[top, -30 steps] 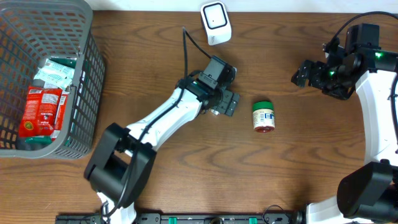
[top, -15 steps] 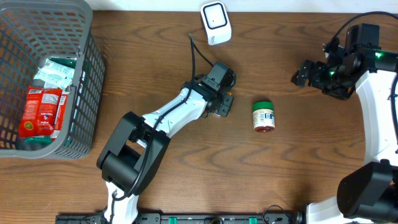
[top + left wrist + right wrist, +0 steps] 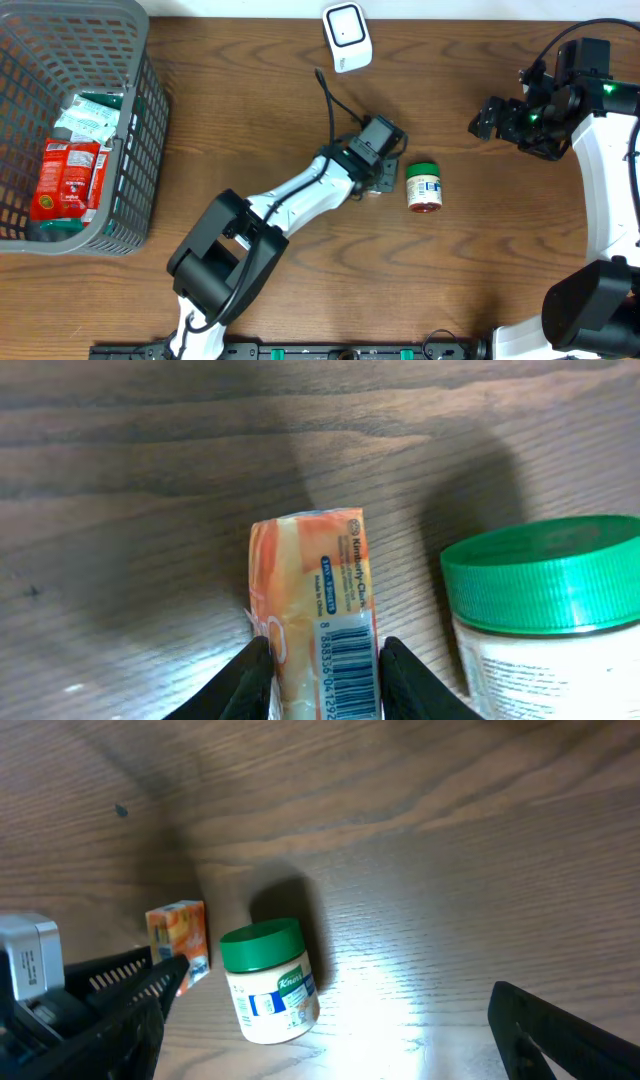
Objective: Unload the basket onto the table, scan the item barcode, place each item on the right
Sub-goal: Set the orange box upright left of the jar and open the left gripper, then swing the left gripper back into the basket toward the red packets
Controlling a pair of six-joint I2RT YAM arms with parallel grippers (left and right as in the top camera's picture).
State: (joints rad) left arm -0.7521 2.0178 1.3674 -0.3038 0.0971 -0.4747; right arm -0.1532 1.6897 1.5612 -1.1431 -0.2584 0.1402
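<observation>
Grey mesh basket point(image 3: 150, 150) at far left, cut off by the frame edge. Inside are at least two red packets point(image 3: 65, 175) and one green-and-white packet point(image 3: 90, 115); anything more is blurred behind the mesh, so there's no firm count. One white barcode scanner point(image 3: 346, 35) sits at the table's point(image 3: 480, 280) far edge, its top clipped. Two arms. The left gripper point(image 3: 320, 670) is mid-table, clamped on one orange pack point(image 3: 315, 580), with a black finger point(image 3: 250, 675) pressed to each long side. From overhead the pack is almost wholly hidden under the gripper. The left wrist view shows it best, though its near end is cut off at the bottom edge. The pack's long axis runs straight out from between the fingers, free end pointing away from the wrist. The barcode face is turned up to that camera and only the upper part of the code shows. Can't tell if the pack touches the wood. One green-lidded jar point(image 3: 424, 187) is just beside the pack on its right, not touching; it seems to lie on its side, lid toward the far edge. The right gripper point(image 3: 492, 118) is well apart at far right, jaws spread wide and holding nothing. In its wrist view the dark shapes at lower left are hard to sort out.
</observation>
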